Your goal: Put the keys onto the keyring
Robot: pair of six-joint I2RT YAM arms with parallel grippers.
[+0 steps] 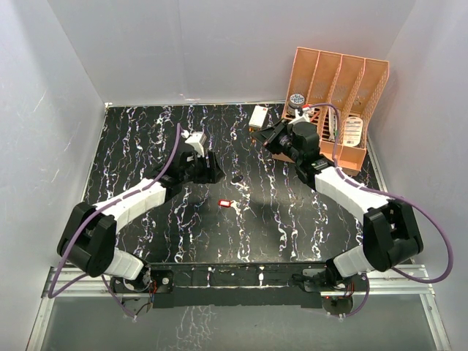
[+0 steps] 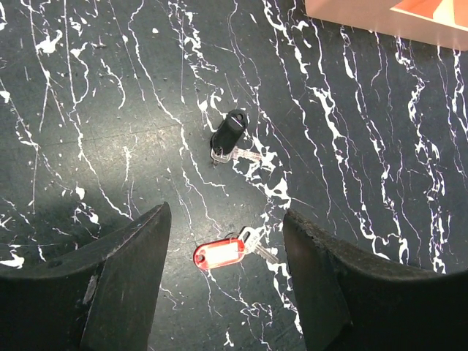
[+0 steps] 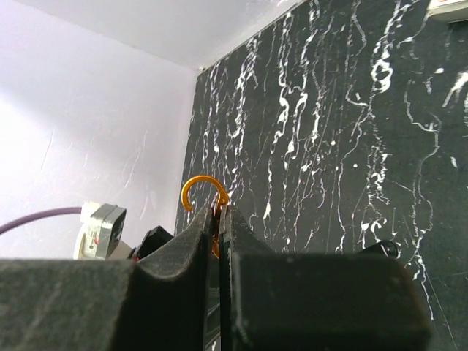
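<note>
Now: left arm lining up over the first key, ring already pinched in the right.

The right gripper (image 3: 219,219) is pressed together on the orange keyring (image 3: 203,191), held off the table. The left gripper (image 2: 227,281) hangs spread, its fingers (image 2: 124,292) either side of the red-tagged key (image 2: 219,254) lying on the marble-patterned table (image 2: 88,110); a black-headed key (image 2: 230,135) lies just beyond. Next, I judge, descend and pinch the red tag.
</note>
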